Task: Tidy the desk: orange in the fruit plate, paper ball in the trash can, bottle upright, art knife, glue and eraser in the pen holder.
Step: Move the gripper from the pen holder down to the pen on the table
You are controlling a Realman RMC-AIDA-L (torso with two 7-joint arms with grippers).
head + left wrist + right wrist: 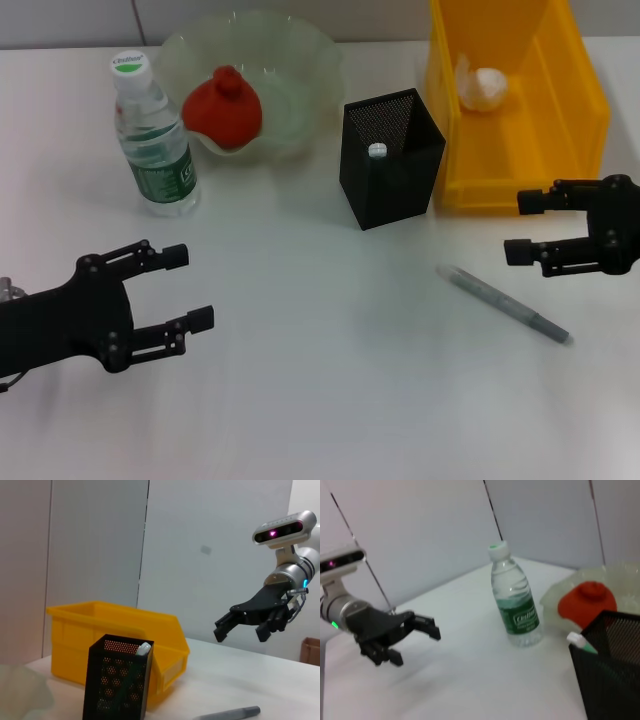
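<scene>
Knife (505,304) flat near the worktop's right edge, well apart from holder (390,157). Right pincer (522,226) wide, empty, above the knife's far side; left pincer (190,288) wide, idle near the left edge. Risk: thin knife skidding under closing fingers, or catching the holder's rim on insertion.

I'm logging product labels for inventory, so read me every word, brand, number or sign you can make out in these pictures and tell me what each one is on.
Bottle green label: white brand lettering shows in the right wrist view, too blurred to read.
Bottle cap: a small green mark, too small to read.
Black mesh pen holder, yellow bin, grey pen-like tool on the table: no readable text.
</scene>
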